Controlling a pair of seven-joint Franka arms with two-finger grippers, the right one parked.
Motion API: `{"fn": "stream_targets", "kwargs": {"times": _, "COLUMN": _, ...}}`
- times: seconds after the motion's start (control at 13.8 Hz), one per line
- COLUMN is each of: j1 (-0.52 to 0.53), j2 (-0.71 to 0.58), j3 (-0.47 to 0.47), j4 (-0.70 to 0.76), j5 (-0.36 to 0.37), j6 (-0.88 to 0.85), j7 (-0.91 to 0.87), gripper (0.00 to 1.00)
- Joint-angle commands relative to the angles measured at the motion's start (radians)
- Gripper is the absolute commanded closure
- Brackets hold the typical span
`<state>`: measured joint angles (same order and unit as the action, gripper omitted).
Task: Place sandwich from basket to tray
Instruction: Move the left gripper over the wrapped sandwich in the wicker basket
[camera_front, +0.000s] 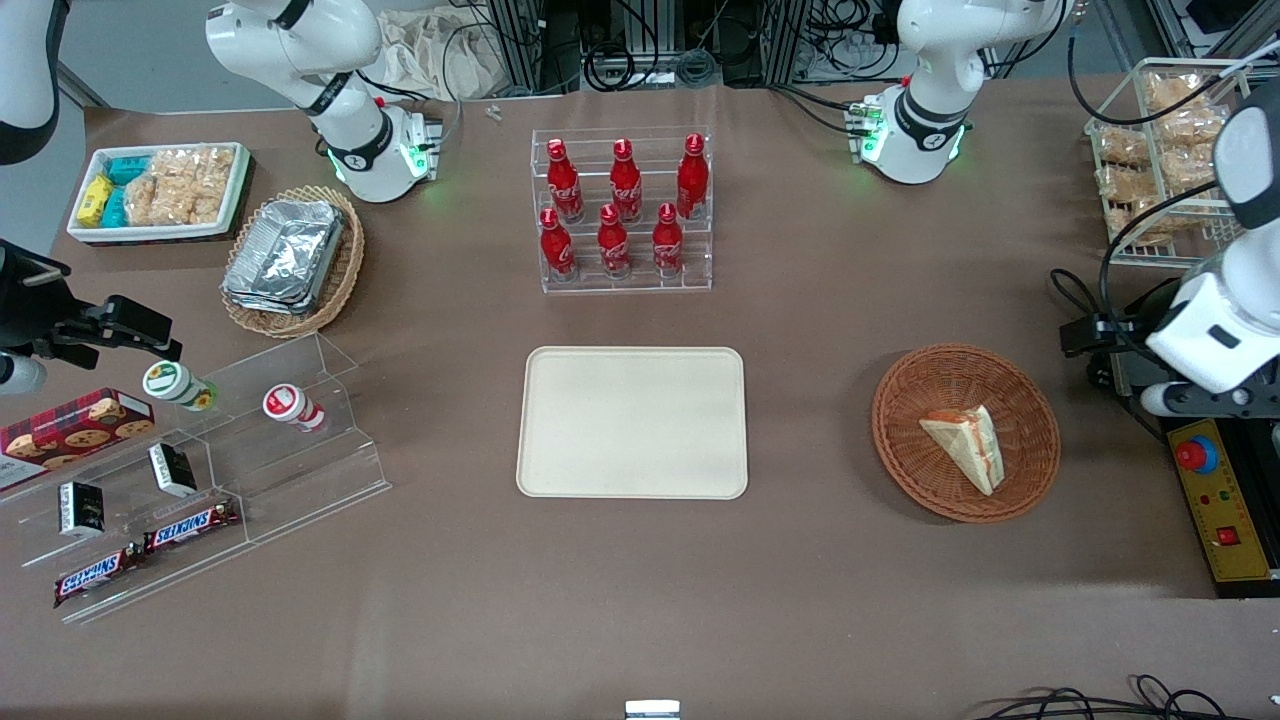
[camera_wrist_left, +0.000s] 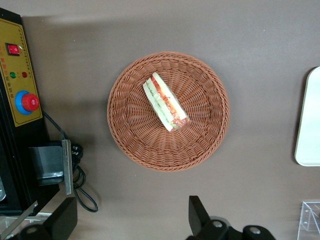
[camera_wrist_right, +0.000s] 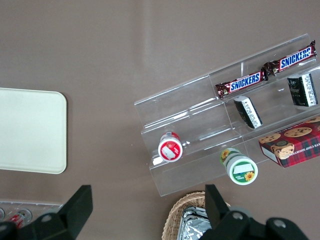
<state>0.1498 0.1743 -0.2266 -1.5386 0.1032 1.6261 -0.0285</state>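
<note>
In the front view, your sandwich (camera_front: 965, 445) lies in the round wicker basket (camera_front: 893, 420), which sits toward the working arm's end of the table. The wedge's narrow tip faces the camera. The cream tray lies flat at mid-table, well apart from the basket, with nothing on it. A clear rack of red bottles (camera_front: 625, 210) stands farther from the camera than the tray. The left arm (camera_front: 1215, 330) reaches in at the table's edge, above a yellow control box (camera_front: 1225, 500) that lies beside the basket.

In the left wrist view you look straight down on the basket (camera_wrist_left: 130, 135). The sandwich (camera_wrist_left: 166, 102) rests a little off centre on the weave, with its red-orange and green filling edge turned up. The gripper (camera_wrist_left: 131, 202) hangs high over bare table just beside the basket's rim. Its two dark fingers (camera_wrist_left: 199, 215) are spread wide apart, hold nothing, and touch neither wicker nor bread. The control box (camera_wrist_left: 17, 75) and a corner of the tray (camera_wrist_left: 310, 120) show at the picture's two edges.

In the right wrist view you see one rounded end of the tray (camera_wrist_right: 30, 130), bare. Near it stands a clear stepped stand (camera_wrist_right: 200, 115) holding two Snickers bars (camera_wrist_right: 240, 84), two small round tubs and a cookie box (camera_wrist_right: 292, 145).
</note>
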Motion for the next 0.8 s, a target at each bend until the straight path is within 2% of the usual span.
{"fn": "stream_targets", "kwargs": {"times": 0.0, "j1": -0.019, "j2": 0.016, "j3": 0.009, "j4": 0.029, "j5": 0.02, "j6": -0.016, "j7": -0.048, "gripper": 0.0}}
{"fn": "stream_targets", "kwargs": {"times": 0.29, "j1": -0.019, "j2": 0.037, "j3": 0.006, "j4": 0.035, "j5": 0.0, "j6": 0.012, "j7": -0.163, "gripper": 0.0}}
{"fn": "stream_targets", "kwargs": {"times": 0.36, "j1": -0.018, "j2": 0.039, "j3": 0.001, "j4": 0.025, "j5": -0.038, "j6": 0.049, "j7": -0.209, "gripper": 0.0}}
{"fn": "stream_targets", "kwargs": {"times": 0.44, "j1": -0.018, "j2": 0.039, "j3": 0.003, "j4": 0.0, "j5": -0.065, "j6": 0.07, "j7": -0.253, "gripper": 0.0}}
{"fn": "stream_targets", "kwargs": {"times": 0.73, "j1": -0.01, "j2": 0.039, "j3": 0.009, "j4": -0.184, "j5": -0.048, "j6": 0.263, "j7": -0.396, "gripper": 0.0}}
